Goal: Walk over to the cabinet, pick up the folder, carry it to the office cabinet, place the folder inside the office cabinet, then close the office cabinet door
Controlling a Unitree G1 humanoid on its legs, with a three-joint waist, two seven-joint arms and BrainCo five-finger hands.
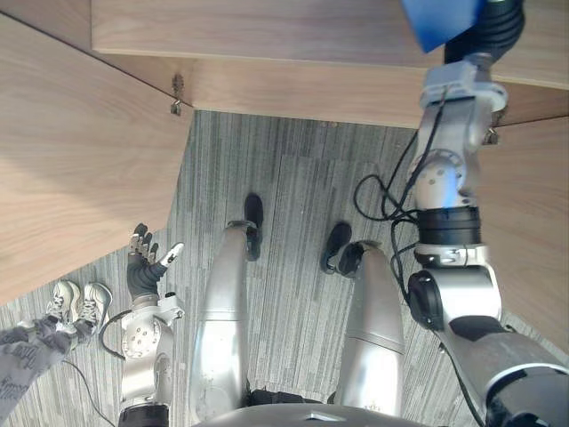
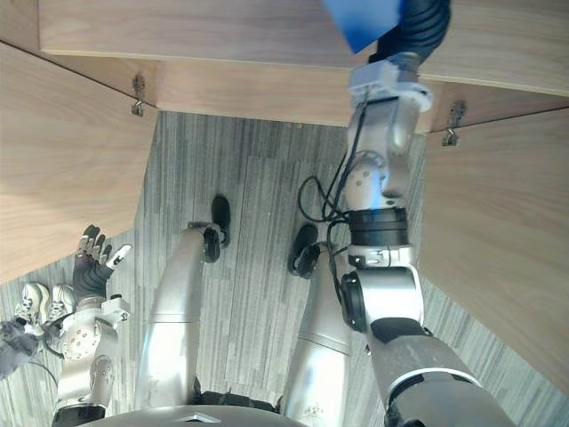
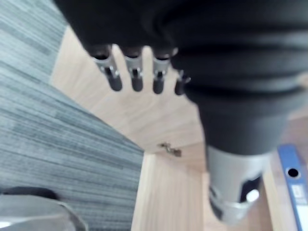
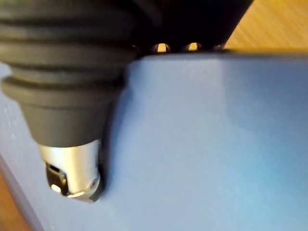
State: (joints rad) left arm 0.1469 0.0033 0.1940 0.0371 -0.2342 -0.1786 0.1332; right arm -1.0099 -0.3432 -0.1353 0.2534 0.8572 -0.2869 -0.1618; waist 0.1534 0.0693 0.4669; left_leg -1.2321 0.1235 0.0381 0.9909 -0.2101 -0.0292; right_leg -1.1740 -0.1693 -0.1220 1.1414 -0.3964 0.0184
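Folder (image 1: 434, 21) gripped in the right hand (image 4: 67, 82)
Its blue cover sits between that hand's thumb and fingers; the left hand (image 1: 144, 263) hangs well apart, fingers straight, empty.

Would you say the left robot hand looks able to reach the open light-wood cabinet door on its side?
Probably yes: the left robot hand hangs open just beside the light-wood cabinet door, nothing between them.

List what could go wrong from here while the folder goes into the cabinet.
The right hand pinches the folder by one edge, thumb on its face; it could slip.
The open cabinet door stands close beside the raised right arm, which might knock it.
A person's shoes are near the low, open left hand; a step could bump them.
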